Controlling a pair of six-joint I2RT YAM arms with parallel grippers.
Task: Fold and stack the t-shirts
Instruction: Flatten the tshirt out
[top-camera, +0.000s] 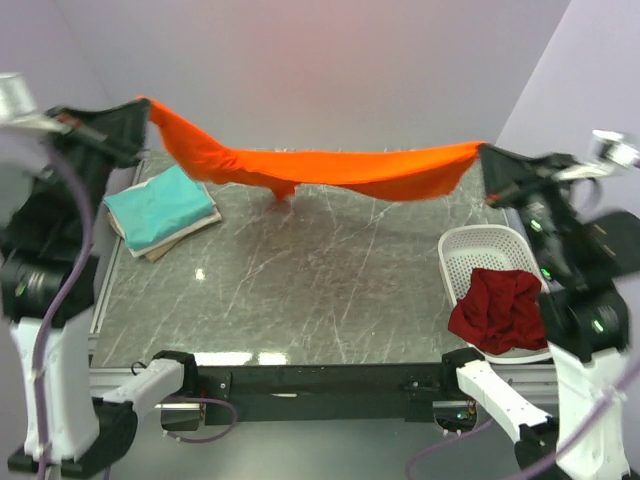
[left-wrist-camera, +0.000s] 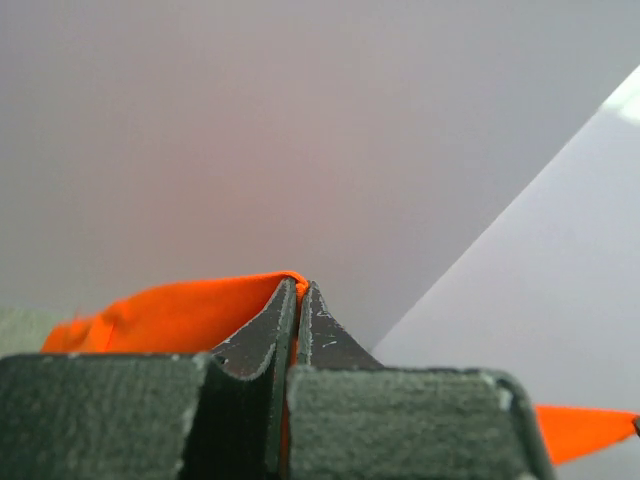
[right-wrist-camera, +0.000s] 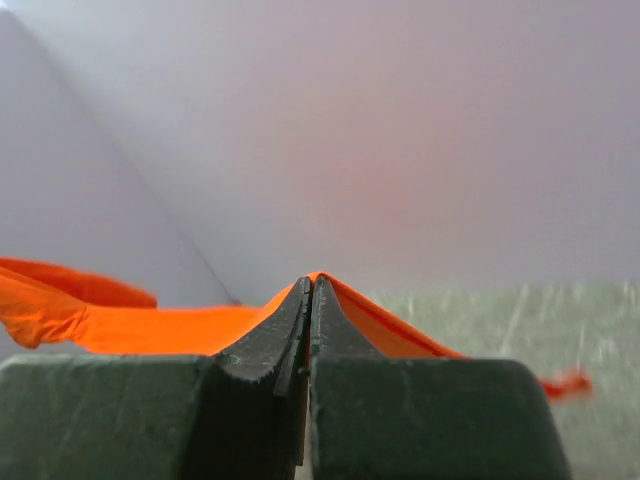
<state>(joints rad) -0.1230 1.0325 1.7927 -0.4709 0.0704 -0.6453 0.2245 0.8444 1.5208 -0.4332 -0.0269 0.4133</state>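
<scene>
The orange t-shirt (top-camera: 320, 165) hangs stretched in the air above the far part of the table, sagging in the middle. My left gripper (top-camera: 143, 108) is shut on its left end, seen pinched in the left wrist view (left-wrist-camera: 298, 290) with orange cloth (left-wrist-camera: 170, 315) beside the jaws. My right gripper (top-camera: 484, 152) is shut on its right end, seen in the right wrist view (right-wrist-camera: 312, 285) with orange cloth (right-wrist-camera: 130, 325). A folded teal t-shirt (top-camera: 160, 205) lies on a folded cream t-shirt (top-camera: 178, 240) at the table's left. A crumpled dark red t-shirt (top-camera: 498, 308) lies in the basket.
A white perforated basket (top-camera: 480, 245) stands at the table's right edge. The grey marble table top (top-camera: 320, 290) spreads between the stack and the basket. Pale walls close behind and at the right.
</scene>
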